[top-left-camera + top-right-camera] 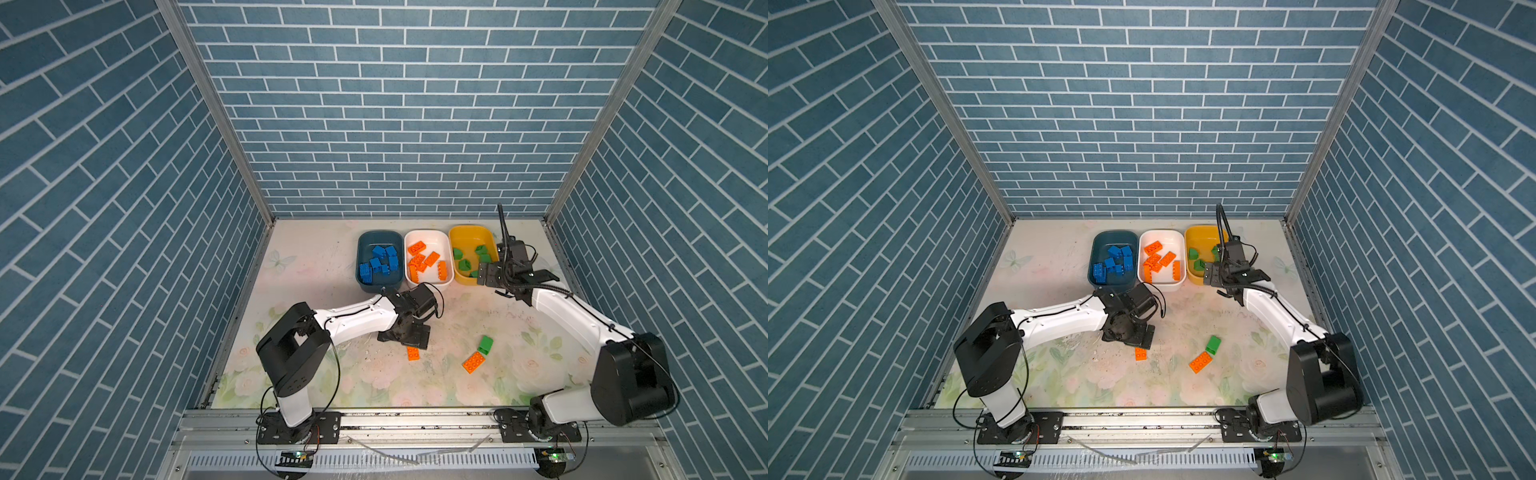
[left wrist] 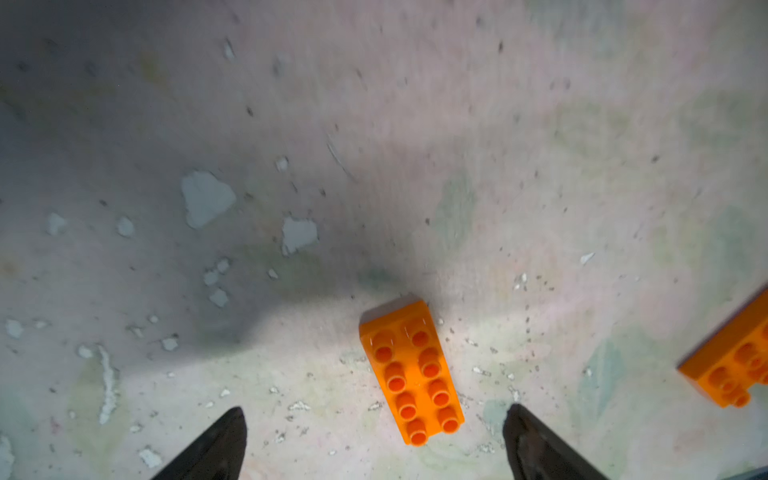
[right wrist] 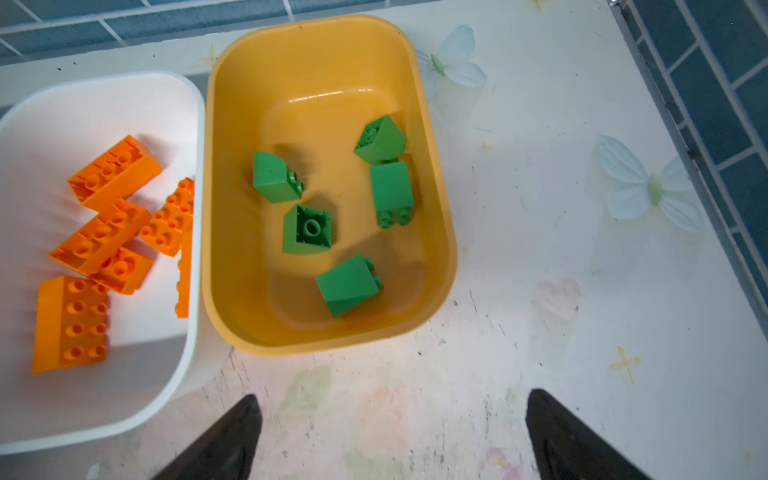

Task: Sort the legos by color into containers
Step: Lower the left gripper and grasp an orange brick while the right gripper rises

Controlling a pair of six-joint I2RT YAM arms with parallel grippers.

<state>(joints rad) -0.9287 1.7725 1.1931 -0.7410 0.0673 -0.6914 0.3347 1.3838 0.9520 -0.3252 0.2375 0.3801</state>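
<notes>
Counter point(image 1: 374, 390) front: three legos loose. Orange oblong point(image 1: 473, 362) and green brick point(image 1: 485, 345) lie just beside each other, right of centre. Orange brick point(image 2: 411, 374) sits below your left tool point(image 2: 376, 407), fingers spread wide, nothing pinched. Farther back, your right tool point(image 3: 393, 394) is spread and empty at the near rim of the yellow tub point(image 3: 232, 208). Back row: teal tub point(image 1: 380, 239) holds blue, white tub point(image 1: 428, 235) orange, yellow green.

White tub point(image 1: 1167, 237): orange legos point(image 1: 1156, 261), table's 12 o'clock.
Teal tub point(image 1: 1115, 234): blue legos point(image 1: 1115, 261), white's 9 o'clock.
Yellow tub point(image 1: 1200, 235): green legos point(image 1: 1192, 253), white's 3 o'clock.
Loose: orange brick point(image 1: 1200, 362); green brick point(image 1: 1213, 345) at its 1 o'clock.
</notes>
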